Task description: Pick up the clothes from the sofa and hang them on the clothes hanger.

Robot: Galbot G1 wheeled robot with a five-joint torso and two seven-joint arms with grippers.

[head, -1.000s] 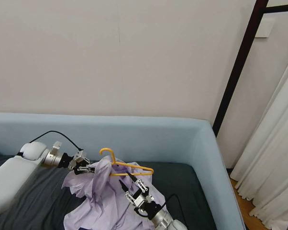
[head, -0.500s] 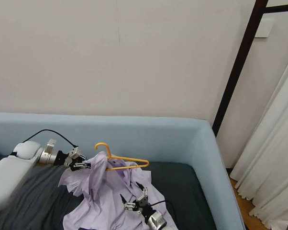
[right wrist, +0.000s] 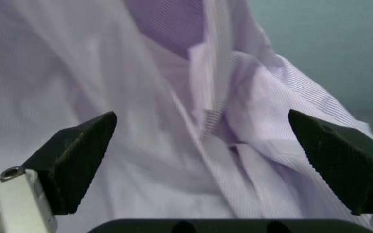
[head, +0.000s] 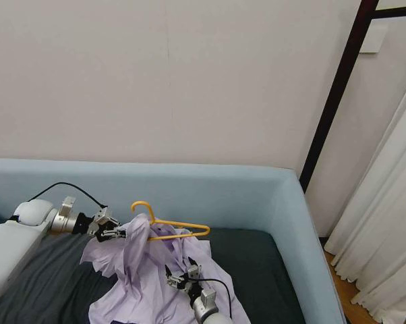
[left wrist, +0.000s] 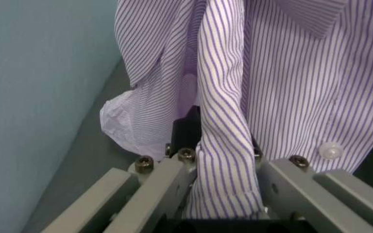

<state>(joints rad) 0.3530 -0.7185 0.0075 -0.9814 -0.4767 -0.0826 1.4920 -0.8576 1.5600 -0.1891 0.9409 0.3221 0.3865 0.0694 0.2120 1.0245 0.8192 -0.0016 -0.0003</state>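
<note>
A purple striped shirt (head: 139, 280) lies bunched on the sofa's dark seat (head: 257, 260), with a yellow hanger (head: 170, 230) resting across its raised top. My left gripper (head: 112, 233) reaches in from the left and is shut on a fold of the shirt. In the left wrist view that striped fold (left wrist: 222, 121) runs down between the closed fingers of the left gripper (left wrist: 224, 194). My right gripper (head: 182, 276) hovers open low over the shirt's front. The right wrist view shows the right gripper (right wrist: 206, 155) spread wide above rumpled fabric (right wrist: 173, 111), holding nothing.
The light blue sofa back (head: 210, 189) and its right arm (head: 301, 243) wall in the seat. A black rack post (head: 334, 94) rises at the right, beside white curtains (head: 385, 223). Bare dark cushion (head: 41, 283) lies left of the shirt.
The left gripper has drawn the shirt and hanger a little to the left. The right gripper has dropped away from the hanger and now sits lower over the shirt.
</note>
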